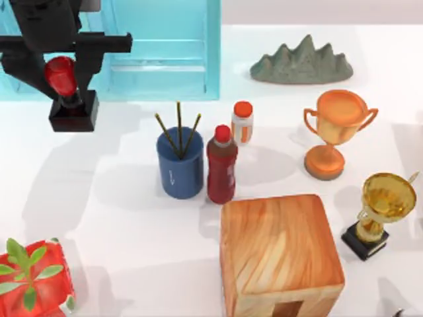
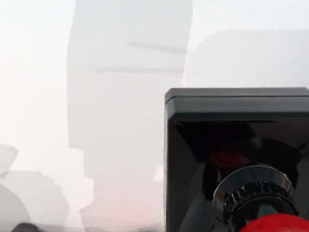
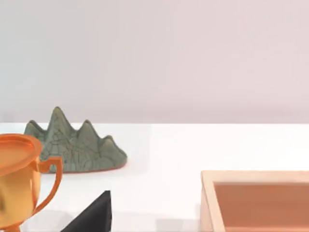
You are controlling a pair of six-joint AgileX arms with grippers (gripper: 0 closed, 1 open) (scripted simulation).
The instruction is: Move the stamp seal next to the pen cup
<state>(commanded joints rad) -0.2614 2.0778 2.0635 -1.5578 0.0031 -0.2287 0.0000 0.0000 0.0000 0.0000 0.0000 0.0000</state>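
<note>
The stamp seal (image 1: 73, 113), a black square block under a glossy red knob (image 1: 61, 74), is at the table's far left, in front of the blue bin. My left gripper (image 1: 61, 74) comes down from above and is shut on the red knob, one dark finger on each side. Close up in the left wrist view are the black block (image 2: 231, 121) and the top of the red knob (image 2: 277, 224). The pen cup (image 1: 180, 165), dark blue with three thin sticks, stands near the table's middle, well to the right of the stamp seal. My right arm stays parked at the front right.
A dark red bottle (image 1: 221, 168) touches the pen cup's right side, with a small white bottle (image 1: 242, 123) behind it. A wooden box (image 1: 281, 257), orange trophy (image 1: 334, 129), gold trophy (image 1: 377, 211), green rock ornament (image 1: 301, 63), blue bin (image 1: 165, 46) and red planter (image 1: 30, 284) stand around.
</note>
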